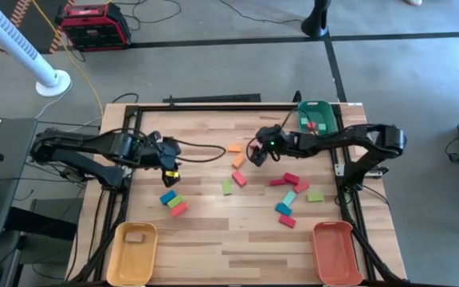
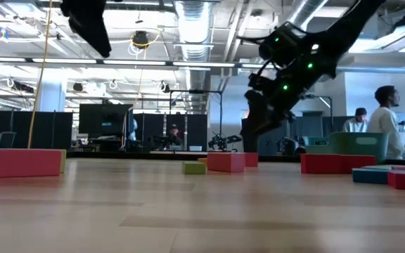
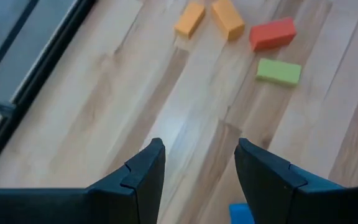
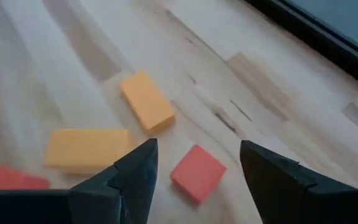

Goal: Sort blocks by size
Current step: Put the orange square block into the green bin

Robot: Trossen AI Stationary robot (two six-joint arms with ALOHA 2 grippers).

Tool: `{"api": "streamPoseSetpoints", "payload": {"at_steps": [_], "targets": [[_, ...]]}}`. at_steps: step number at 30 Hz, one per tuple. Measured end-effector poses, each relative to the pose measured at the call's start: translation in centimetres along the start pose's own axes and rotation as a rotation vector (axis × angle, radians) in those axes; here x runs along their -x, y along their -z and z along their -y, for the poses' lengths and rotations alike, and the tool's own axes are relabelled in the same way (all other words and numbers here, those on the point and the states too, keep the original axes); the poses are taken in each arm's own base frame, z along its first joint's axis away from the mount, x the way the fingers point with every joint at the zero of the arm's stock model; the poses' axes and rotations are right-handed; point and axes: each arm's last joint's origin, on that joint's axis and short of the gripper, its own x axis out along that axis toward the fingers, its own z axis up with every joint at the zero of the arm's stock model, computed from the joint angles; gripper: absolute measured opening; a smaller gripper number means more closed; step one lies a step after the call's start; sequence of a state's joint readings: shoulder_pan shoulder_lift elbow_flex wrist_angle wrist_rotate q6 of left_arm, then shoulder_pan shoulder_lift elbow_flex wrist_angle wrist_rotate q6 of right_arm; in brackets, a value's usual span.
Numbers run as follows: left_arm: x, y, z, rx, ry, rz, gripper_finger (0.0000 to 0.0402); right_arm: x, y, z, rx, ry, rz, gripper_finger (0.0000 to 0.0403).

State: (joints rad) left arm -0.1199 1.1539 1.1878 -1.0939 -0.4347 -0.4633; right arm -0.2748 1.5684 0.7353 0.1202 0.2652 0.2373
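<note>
The right pincer (image 4: 194, 165), spread and empty, hangs above a small red block (image 4: 197, 173) beside two orange blocks (image 4: 146, 101) mid-bench (image 1: 205, 231). The left pincer (image 3: 197, 168) hovers spread over bare wood.

Wood tabletop (image 1: 205, 239) w/ scattered blocks (image 1: 287, 199) btwn both tools; green tray (image 1: 327, 116) behind right tool (image 1: 255, 153), yellow (image 1: 118, 257) & orange trays (image 1: 337, 271) at near edge.

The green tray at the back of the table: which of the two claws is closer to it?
The right one. The right gripper hovers over the table's middle, just ahead of the green tray. The left gripper hangs on the table's far side from it, above the left blocks.
</note>
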Motion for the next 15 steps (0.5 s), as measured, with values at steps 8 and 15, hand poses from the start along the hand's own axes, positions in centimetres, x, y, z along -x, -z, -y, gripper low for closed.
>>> {"api": "streamPoseSetpoints", "payload": {"at_steps": [8, 15], "targets": [[-0.2, 1.1, 1.1, -0.028, 0.02, 0.01, 0.0185, -3.5, 0.6, -0.2, 0.026, 0.076, -0.102, 0.0256], [-0.4, 1.3, 1.6, -0.049, 0.033, 0.025, 0.0185, -5.2, 1.4, 0.2, 0.046, 0.124, -0.203, 0.0256]]}}
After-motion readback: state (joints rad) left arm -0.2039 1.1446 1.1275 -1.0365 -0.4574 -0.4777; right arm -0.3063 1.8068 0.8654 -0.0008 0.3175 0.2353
